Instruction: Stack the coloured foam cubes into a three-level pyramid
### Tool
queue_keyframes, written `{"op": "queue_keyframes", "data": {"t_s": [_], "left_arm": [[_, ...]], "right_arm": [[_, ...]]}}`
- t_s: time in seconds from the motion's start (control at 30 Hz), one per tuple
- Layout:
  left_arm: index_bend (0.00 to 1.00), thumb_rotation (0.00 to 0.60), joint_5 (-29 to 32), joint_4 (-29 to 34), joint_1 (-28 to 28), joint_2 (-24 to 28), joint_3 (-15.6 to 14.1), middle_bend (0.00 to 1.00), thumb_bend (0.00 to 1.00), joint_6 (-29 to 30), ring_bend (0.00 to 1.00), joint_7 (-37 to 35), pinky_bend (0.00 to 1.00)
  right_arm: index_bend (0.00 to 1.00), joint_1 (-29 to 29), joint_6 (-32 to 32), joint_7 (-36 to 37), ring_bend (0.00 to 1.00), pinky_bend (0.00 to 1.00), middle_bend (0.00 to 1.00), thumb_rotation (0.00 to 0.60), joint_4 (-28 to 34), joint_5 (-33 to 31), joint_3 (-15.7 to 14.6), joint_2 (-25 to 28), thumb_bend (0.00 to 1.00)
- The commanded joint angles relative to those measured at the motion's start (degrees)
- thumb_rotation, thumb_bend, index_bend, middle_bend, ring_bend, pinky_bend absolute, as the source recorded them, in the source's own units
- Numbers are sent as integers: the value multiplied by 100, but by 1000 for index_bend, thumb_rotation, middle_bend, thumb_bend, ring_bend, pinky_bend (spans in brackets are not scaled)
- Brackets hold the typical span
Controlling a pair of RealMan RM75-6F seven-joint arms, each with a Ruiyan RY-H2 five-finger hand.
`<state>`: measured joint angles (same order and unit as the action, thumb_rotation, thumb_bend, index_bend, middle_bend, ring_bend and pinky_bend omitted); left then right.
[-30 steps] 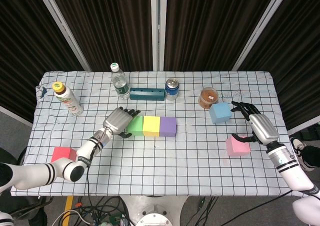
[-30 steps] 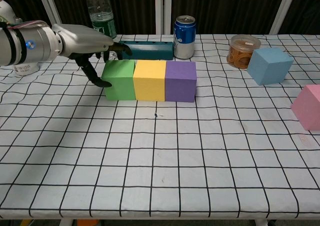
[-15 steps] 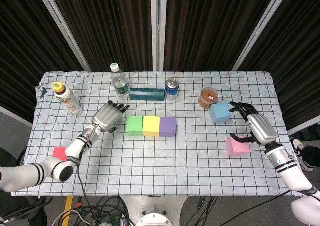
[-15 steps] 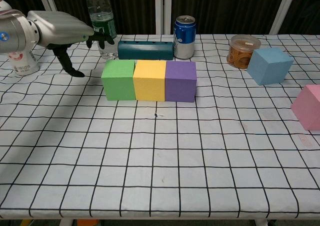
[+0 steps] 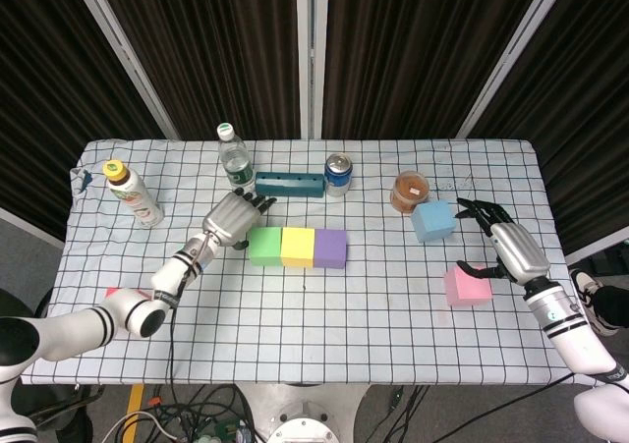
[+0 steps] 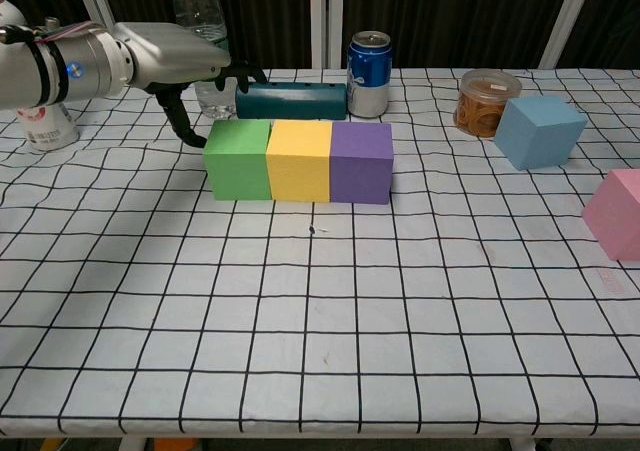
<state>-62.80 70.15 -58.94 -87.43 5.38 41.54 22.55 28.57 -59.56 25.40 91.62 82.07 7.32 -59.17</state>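
So the base row is done: green cube (image 6: 237,158), yellow cube (image 6: 299,159) and purple cube (image 6: 361,160) sit touching in a line mid-table. Pink cube (image 5: 465,285) is at about 4 o'clock from that row, with the right hand (image 5: 510,246) hovering just beside it, fingers spread, holding nothing. Blue cube (image 5: 431,221) is a bit further back at 2 o'clock. Left hand (image 5: 233,219) is also spread and empty, at the green cube's 10 o'clock. Probably the next cube goes over a seam between two base cubes, so it should be gripped by opposite faces and set down straight. Far side: a clear jar (image 6: 487,101) with something brownish inside, can't tell what
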Motion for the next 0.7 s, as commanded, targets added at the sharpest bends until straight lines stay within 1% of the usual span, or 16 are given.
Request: {"op": "queue_keyframes", "data": {"t_s": [0.03,0.33,0.43,0.53,0.6,0.7], "left_arm": [[76,545,-36,-30,-26,-32,33,146,173,-30,231,-38,228],[76,545,-54,-87,-63,-29,73,146,173,-126,231,-55,227],[76,542,-20,7,1,55,100,146,173,-70,231,-118,227],[76,543,14,355,201,286,156,146,173,157,231,-325,226],[76,546,-27,677,429,504,188,146,173,471,231,-518,227],[76,584,-153,1183,828,870,198,146,173,1028,231,-789,227]], "right_arm": [[0,-3,1,3,43,0,215,600,-9,-1,0,1,195],[0,-2,19,10,43,0,215,600,-31,-28,13,-6,195],[0,-3,32,-13,42,0,215,600,-41,-38,8,-17,195],[0,-25,36,-104,42,0,214,600,-73,-33,-31,-32,195],[0,-63,4,-181,42,0,214,600,-87,-50,-54,-45,195],[0,-141,-87,-210,42,0,215,600,-61,-52,-79,-38,197]]}}
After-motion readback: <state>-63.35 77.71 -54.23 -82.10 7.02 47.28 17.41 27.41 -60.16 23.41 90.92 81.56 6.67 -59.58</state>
